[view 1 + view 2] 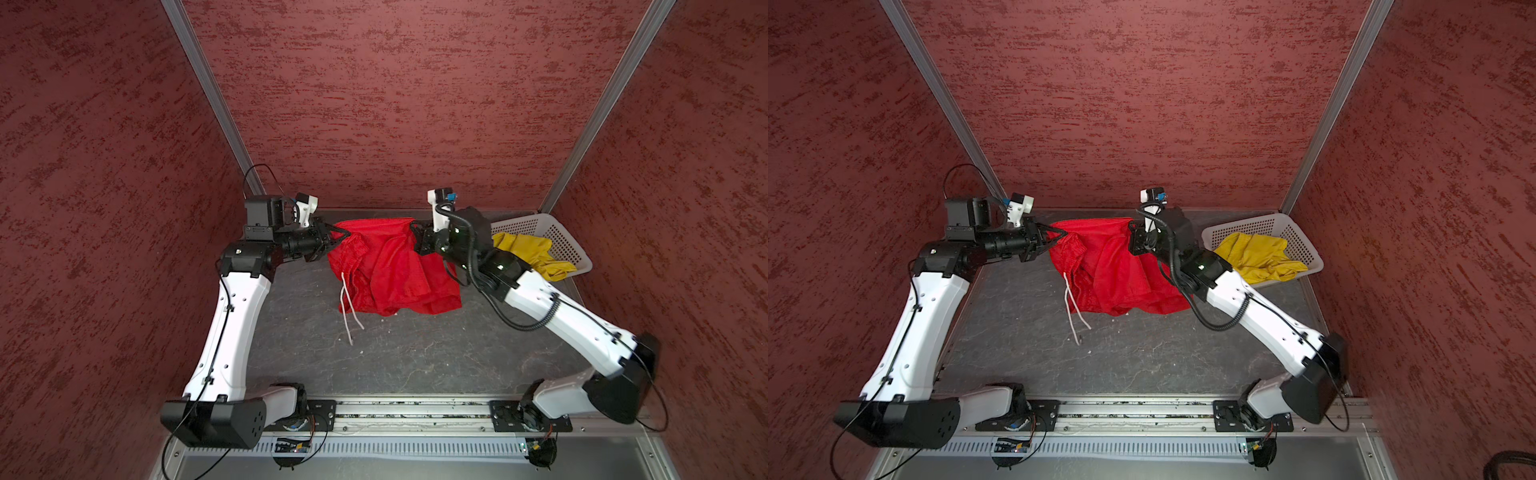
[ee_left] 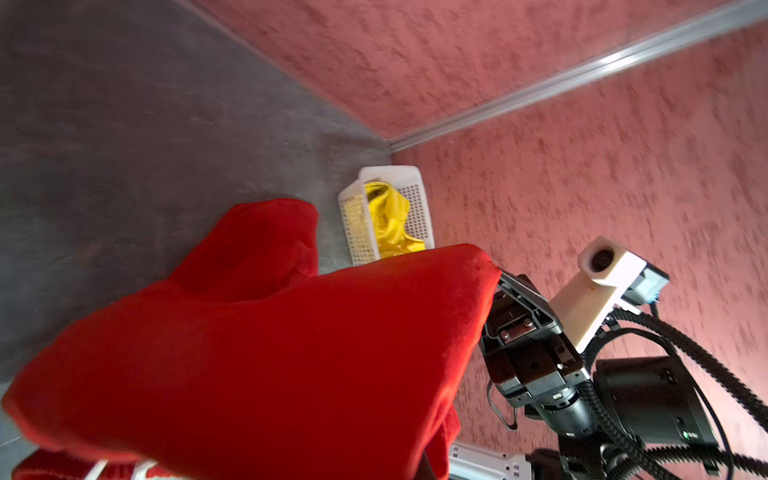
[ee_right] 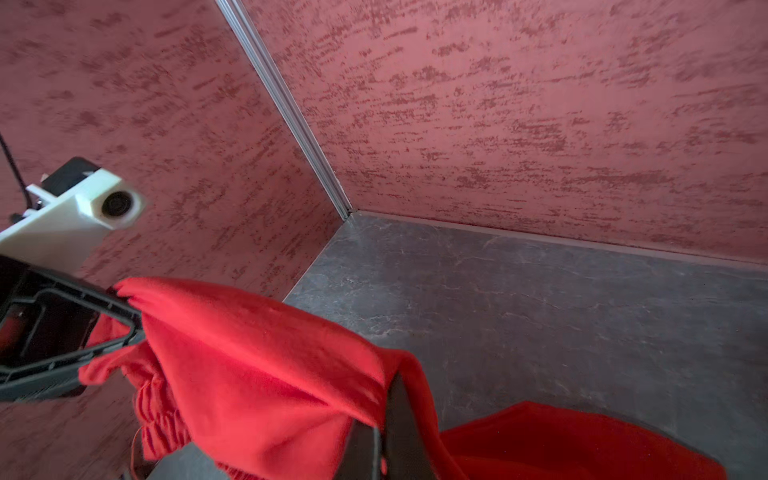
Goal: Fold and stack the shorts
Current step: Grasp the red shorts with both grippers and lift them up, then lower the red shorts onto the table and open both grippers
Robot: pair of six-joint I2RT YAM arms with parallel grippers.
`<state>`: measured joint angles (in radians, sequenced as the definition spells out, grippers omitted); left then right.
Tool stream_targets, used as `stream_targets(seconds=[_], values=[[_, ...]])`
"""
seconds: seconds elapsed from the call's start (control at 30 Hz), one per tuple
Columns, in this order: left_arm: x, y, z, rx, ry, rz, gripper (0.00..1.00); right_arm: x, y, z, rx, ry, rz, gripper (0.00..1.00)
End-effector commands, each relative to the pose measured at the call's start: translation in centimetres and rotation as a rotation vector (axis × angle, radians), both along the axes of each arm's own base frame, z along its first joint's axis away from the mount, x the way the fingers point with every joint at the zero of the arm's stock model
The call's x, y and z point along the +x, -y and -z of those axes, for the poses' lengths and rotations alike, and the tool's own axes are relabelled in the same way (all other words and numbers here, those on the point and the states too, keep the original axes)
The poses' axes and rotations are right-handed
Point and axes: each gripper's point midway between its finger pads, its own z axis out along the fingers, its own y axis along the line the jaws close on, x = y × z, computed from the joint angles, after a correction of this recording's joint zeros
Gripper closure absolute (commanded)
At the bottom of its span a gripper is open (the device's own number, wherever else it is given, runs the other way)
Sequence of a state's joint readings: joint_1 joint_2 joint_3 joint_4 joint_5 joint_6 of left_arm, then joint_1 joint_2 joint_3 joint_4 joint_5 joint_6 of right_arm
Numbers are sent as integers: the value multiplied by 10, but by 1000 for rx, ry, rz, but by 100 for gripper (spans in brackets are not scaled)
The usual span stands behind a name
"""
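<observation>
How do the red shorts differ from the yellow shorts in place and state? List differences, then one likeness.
The red shorts hang spread between the left tool and right tool, both shut on them; the yellow shorts are untouched. The red shorts trail onto the table; the yellow shorts lie crumpled in the basket. Both are unfolded fabric.

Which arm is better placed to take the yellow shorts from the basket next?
Right, likely: the basket with the yellow shorts sits near the right gripper; the left gripper is across the red shorts, which both hold.
</observation>
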<state>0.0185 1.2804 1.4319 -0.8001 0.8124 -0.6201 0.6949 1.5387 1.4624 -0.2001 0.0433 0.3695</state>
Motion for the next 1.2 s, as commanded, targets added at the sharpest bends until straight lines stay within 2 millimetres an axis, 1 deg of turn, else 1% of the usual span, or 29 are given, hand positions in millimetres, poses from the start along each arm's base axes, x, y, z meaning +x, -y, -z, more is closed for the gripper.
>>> stream_targets(seconds=[0.0,0.07,0.1,0.13,0.17,0.2,0.27,0.3,0.33,0.37,0.4,0.43,0.47,0.5,0.53,0.57,0.6,0.63,0.7,0.77,0.8,0.87,0.93,0.97,1.0,1.03,1.07,1.1,1.17], values=[[53,-65,49,73,-76,-267,100,95,66,48,-79,-66,295,100],[72,-77,73,79,-124,-295,100,136,56,76,-74,-127,273,100],[80,-81,82,86,-143,-306,100,153,53,89,-80,-149,268,100],[88,-86,93,91,-166,-318,100,170,49,100,-84,-169,268,95],[96,-88,101,100,-181,-321,100,188,46,114,-95,-194,267,92],[102,-91,108,109,-192,-330,100,201,42,122,-104,-205,268,85],[114,-97,124,116,-243,-356,100,228,40,142,-123,-234,283,60],[119,-101,129,128,-251,-368,93,237,41,145,-127,-240,294,51],[124,-107,136,150,-267,-393,77,245,43,147,-127,-247,308,45],[127,-111,142,164,-281,-414,63,249,45,147,-125,-254,320,42],[129,-115,146,172,-290,-430,54,251,47,145,-124,-256,326,40],[130,-118,150,184,-298,-446,41,250,50,139,-127,-253,330,39],[130,-121,151,197,-302,-459,35,247,52,135,-138,-252,333,38],[130,-124,152,211,-304,-473,32,242,55,131,-150,-253,336,38],[129,-128,152,229,-303,-489,26,235,58,128,-162,-259,335,38],[127,-130,151,246,-303,-502,21,227,60,121,-164,-253,329,38],[124,-135,149,271,-301,-521,15,217,62,117,-168,-246,321,37],[122,-138,147,292,-297,-536,13,205,64,113,-166,-229,311,37],[116,-141,140,319,-285,-551,12,180,67,102,-150,-203,287,35],[108,-137,133,337,-277,-541,14,153,69,106,-150,-221,251,35],[102,-132,130,353,-272,-526,15,137,70,112,-164,-241,233,35],[85,-116,131,401,-279,-483,17,105,68,130,-207,-275,201,34],[62,-99,137,446,-294,-433,17,72,65,149,-266,-302,176,33],[48,-91,140,465,-301,-409,18,53,63,163,-303,-321,163,31],[34,-85,145,482,-312,-390,18,36,62,175,-331,-340,152,27],[20,-79,151,495,-327,-371,18,23,60,183,-345,-355,139,5],[5,-75,158,515,-344,-354,18,5,56,193,-357,-375,115,1],[-11,-72,163,537,-360,-346,18,-9,52,201,-375,-383,96,1],[-36,-67,172,561,-382,-328,18,-29,44,211,-407,-387,70,4]])
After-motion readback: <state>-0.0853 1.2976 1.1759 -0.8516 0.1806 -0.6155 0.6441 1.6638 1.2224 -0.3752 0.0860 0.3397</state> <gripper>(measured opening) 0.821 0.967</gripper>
